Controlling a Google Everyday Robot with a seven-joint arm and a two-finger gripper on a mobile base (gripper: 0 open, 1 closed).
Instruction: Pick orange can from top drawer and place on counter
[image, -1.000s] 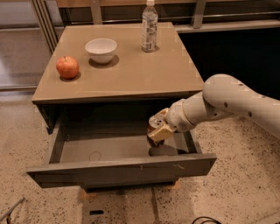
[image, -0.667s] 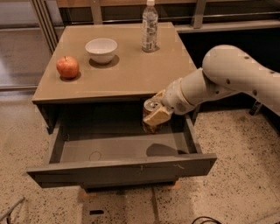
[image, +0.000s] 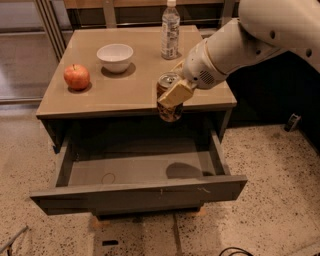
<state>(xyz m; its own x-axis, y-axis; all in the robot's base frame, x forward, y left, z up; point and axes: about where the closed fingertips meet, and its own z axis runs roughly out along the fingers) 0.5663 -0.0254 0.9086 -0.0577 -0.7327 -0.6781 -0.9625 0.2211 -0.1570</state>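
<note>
Orange can (image: 170, 114) is held in the air by the gripper (image: 173, 96), at the front edge of the counter (image: 125, 92) and above the open top drawer (image: 135, 192). The fingers are pinched on the can's sides; one tan pad (image: 176, 93) is seen across its front, and the other finger is hidden behind it. The can looks a little tilted.

Several things could go wrong from here. The bottom of the can appears low against the counter's front edge, so the edge could be struck if the can is carried forward without more height, and the can could be knocked out of the grip into the drawer. If it is released while tilted, it could fall over and roll. The clear bottle (image: 170, 31) stands near the arm and could be pushed over by a wide move. The bowl (image: 115, 56) and the apple (image: 76, 76) are well apart from it, so less danger is judged there.
</note>
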